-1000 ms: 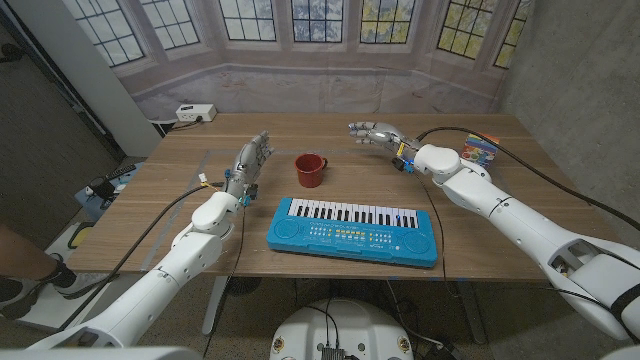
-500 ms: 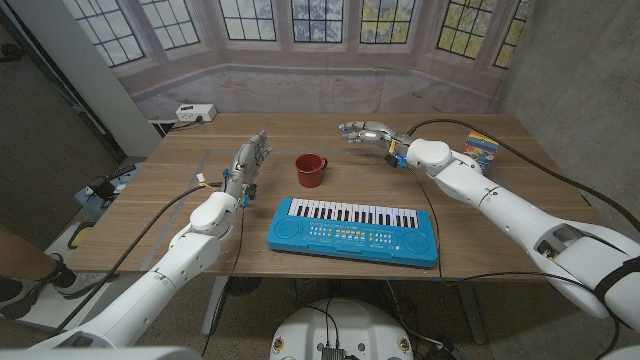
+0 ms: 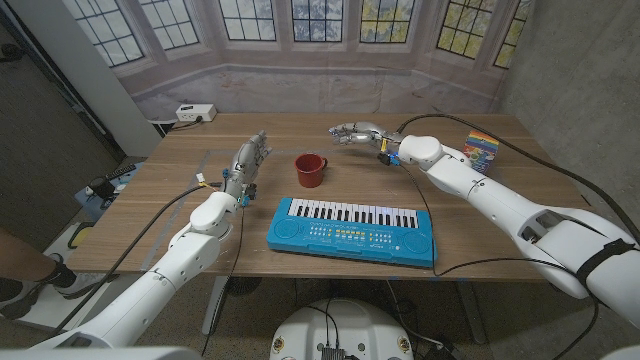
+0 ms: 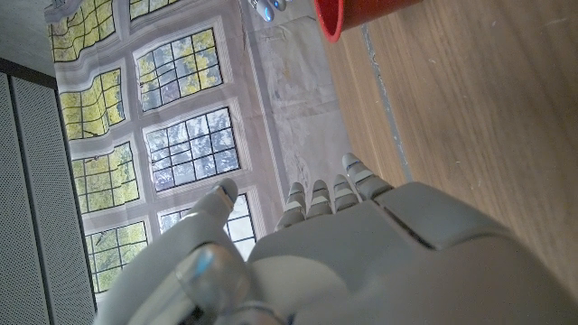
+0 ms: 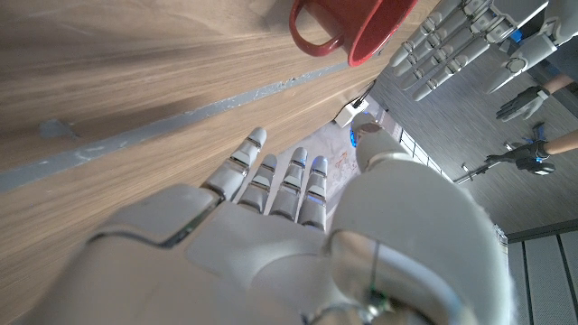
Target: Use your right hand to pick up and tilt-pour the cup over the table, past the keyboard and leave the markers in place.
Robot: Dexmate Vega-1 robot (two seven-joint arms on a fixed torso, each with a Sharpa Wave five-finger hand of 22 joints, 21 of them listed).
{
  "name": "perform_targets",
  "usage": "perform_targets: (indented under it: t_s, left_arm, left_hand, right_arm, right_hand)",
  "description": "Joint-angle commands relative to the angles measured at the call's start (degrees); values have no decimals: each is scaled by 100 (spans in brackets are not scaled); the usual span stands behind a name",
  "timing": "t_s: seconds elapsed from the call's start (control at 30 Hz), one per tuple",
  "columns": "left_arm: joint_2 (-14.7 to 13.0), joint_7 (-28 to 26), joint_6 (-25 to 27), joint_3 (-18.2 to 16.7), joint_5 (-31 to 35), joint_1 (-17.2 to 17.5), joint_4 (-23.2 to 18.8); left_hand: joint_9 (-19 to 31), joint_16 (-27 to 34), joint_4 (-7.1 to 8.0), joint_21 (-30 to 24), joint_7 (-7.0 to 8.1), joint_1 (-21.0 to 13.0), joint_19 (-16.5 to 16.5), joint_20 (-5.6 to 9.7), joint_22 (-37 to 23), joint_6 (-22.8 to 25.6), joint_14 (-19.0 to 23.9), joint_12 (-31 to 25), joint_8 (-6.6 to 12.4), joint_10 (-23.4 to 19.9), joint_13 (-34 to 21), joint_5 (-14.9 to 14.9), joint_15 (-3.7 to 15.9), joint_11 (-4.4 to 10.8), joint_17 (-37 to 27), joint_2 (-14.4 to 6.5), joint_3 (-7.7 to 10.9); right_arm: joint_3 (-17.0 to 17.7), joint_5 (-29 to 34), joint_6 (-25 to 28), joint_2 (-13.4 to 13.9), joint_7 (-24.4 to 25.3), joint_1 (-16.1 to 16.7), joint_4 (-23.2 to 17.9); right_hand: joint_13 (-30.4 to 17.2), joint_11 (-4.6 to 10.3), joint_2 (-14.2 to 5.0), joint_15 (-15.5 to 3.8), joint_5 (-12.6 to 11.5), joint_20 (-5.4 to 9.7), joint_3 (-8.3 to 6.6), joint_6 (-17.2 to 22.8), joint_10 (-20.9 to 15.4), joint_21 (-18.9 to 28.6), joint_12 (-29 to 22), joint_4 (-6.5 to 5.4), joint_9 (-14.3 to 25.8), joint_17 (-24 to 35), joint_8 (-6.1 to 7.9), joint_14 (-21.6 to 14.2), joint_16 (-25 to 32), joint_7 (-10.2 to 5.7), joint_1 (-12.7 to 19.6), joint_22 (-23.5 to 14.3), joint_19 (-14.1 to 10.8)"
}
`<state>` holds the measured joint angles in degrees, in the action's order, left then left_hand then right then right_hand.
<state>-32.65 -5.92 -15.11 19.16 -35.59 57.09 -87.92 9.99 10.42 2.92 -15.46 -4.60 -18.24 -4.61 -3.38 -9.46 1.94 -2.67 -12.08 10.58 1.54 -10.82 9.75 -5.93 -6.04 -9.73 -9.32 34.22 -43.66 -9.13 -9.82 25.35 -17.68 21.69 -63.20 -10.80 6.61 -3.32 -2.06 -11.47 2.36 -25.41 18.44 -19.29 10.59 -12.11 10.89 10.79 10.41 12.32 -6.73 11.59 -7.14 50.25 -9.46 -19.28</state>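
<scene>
The right robot hand (image 3: 352, 131) hovered empty, fingers spread, beyond and near the red cup (image 3: 310, 169). The cup stood upright on the table (image 3: 180, 215), behind the blue toy keyboard (image 3: 353, 231). It looked rigid, light, probably smooth; its side handle or body offered the likeliest hold.

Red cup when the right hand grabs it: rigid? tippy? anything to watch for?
The red cup looks like a hard-walled mug, so probably rigid and not crushable. It stands upright, squat and wide-mouthed, so likely stable under a light nudge. Its side handle may make it swivel if the right hand, open and apart from it, touches off-centre. Contents cannot be seen, so weight is uncertain.
</scene>
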Motion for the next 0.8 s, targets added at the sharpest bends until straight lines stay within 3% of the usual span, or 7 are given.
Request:
perform_targets:
  t_s: [0.03,0.6,0.8]
  left_arm:
    - [39,4,51,60,31,-85,40]
    - [34,27,147,97,7,-117,7]
    - [42,53,138,107,5,-139,34]
  left_hand:
    - [14,-5,17,22,10,22,-55,5,-32,-3,30,0,-17,-53,-5,19,-58,-10,-16,-3,46]
    - [14,-5,12,59,11,39,-78,-1,-33,-5,40,0,-16,-69,-6,21,-63,-11,-15,-7,56]
    - [14,-7,10,72,12,45,-89,-1,-33,-3,41,0,-15,-75,-7,21,-67,-9,-14,-7,60]
  right_arm:
    - [-235,186,-337,-318,-249,-381,753]
    - [-443,416,-795,-576,-388,-663,1376]
    - [-530,482,-1061,-742,-465,-807,1781]
  right_hand:
    - [-26,28,33,-343,13,208,-64,91,-88,-11,-35,-11,22,3,56,-99,36,-18,140,-9,63]
    - [-43,145,104,-467,37,274,-115,460,-418,6,-69,-13,32,5,140,-324,79,-178,568,-6,82]
    - [-47,167,141,-496,45,293,-121,558,-510,10,-73,-16,34,4,158,-392,88,-215,689,-5,75]
